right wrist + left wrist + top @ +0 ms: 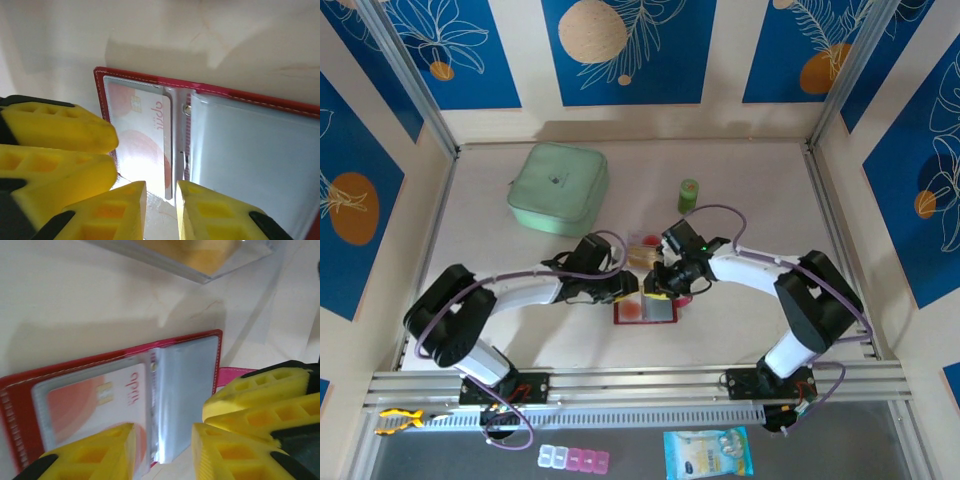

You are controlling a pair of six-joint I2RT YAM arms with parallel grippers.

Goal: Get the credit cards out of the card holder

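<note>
The card holder (645,311) lies open and flat on the table (750,180), between the two arms; one clear pocket holds a red-and-white card (142,145); the facing pocket (250,150) shows grey lining; a clear box with tan contents sits on the table just beyond the holder. Left gripper (164,432): jaws partly open, straddling the holder's fold at its edge, gripping nothing. Right gripper (161,187): jaws narrowly apart at the card's end, just beside the left gripper; contact with the pocket cannot be determined.

Small red lettering on the red-and-white card (142,135), reading "april".
</note>
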